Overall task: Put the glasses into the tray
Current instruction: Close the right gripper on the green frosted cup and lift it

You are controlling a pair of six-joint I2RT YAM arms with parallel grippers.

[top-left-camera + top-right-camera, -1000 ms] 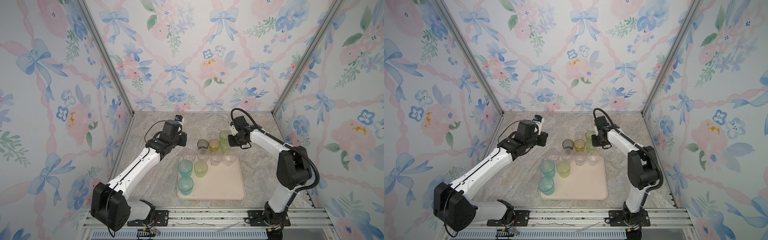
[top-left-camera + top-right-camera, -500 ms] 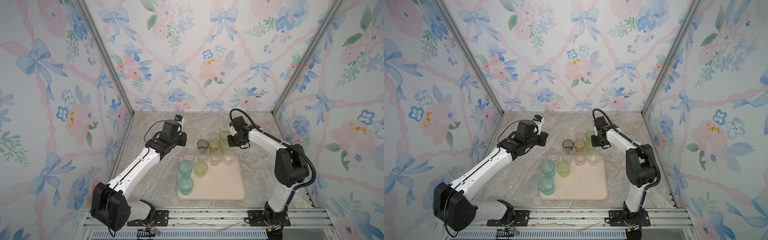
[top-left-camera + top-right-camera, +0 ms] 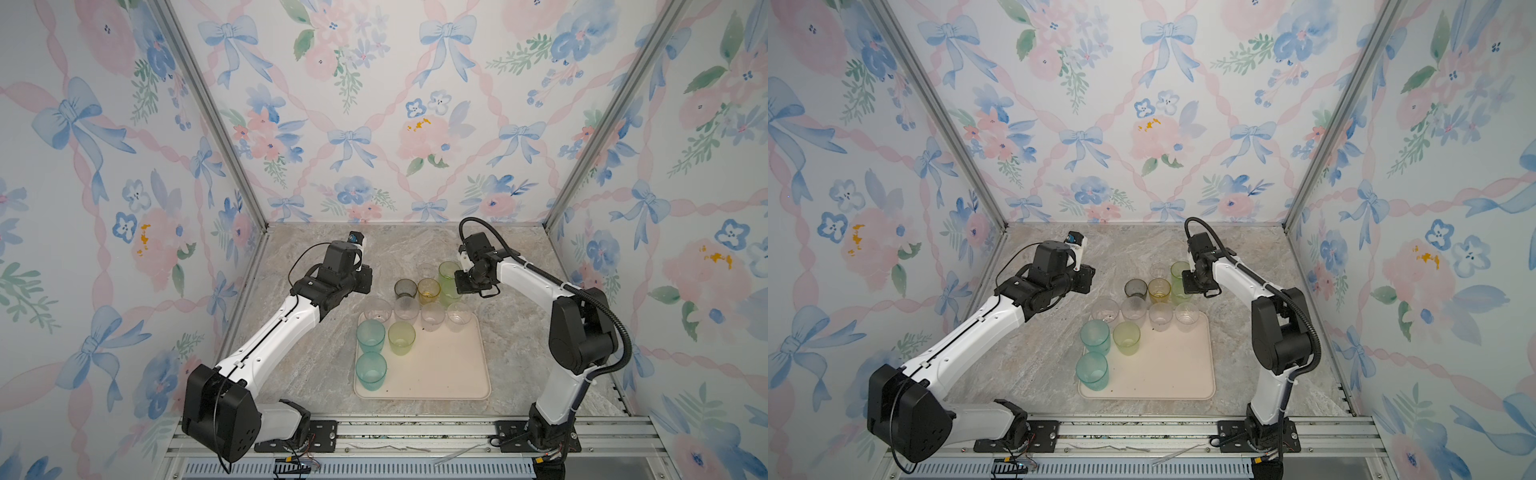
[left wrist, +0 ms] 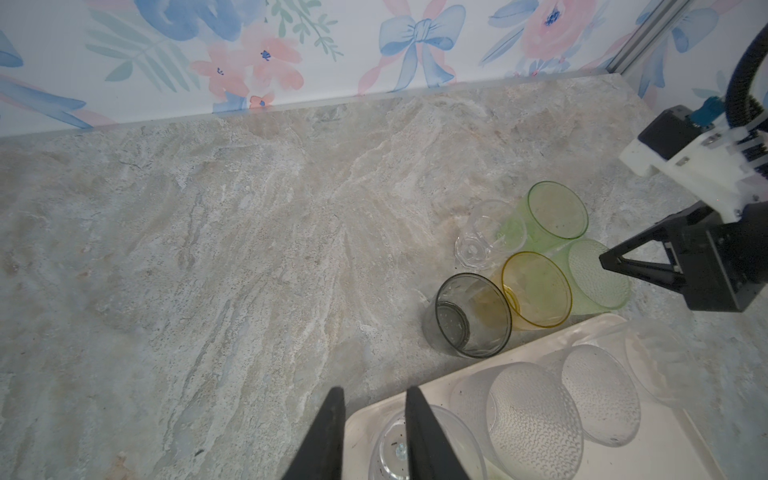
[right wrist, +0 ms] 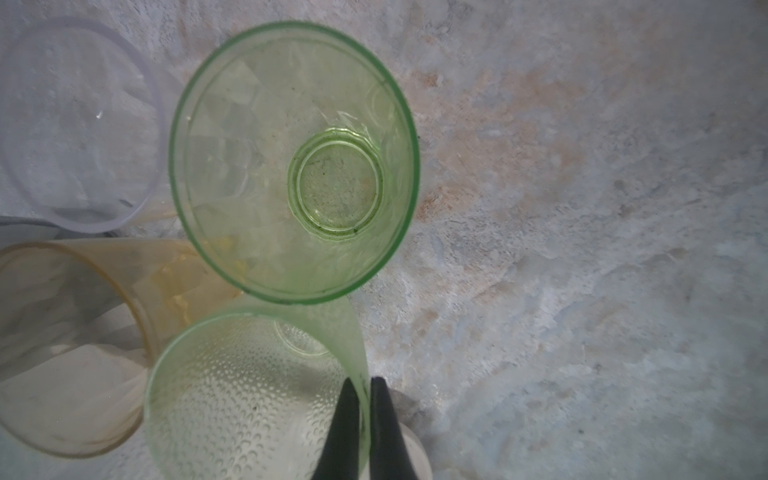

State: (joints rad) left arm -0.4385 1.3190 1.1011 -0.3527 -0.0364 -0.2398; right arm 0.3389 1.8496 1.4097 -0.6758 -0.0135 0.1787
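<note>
R gripper [image 5: 361, 380] clamped on the wall of the dimpled yellow-green plastic tumbler [image 5: 249, 395], 1 finger inside the rim, 1 outside. Tumbler upright, off the cream rectangular tray [image 3: 440, 374], just behind its far edge on the marble-look worktop [image 3: 307, 357]. It sits right by the smooth yellow-green tumbler [image 5: 291, 166] & the amber tumbler [image 3: 428, 290]. Smoky grey tumbler [image 3: 405, 288] next along, also off the tray. On the tray: 4 frosted clear tumblers [image 3: 432, 316], 2 teal tumblers [image 3: 371, 336], 1 pale yellow-green tumbler [image 3: 401, 337]. L gripper [image 4: 374, 390] fingers apart, nothing betw., above the tray's corner.
</note>
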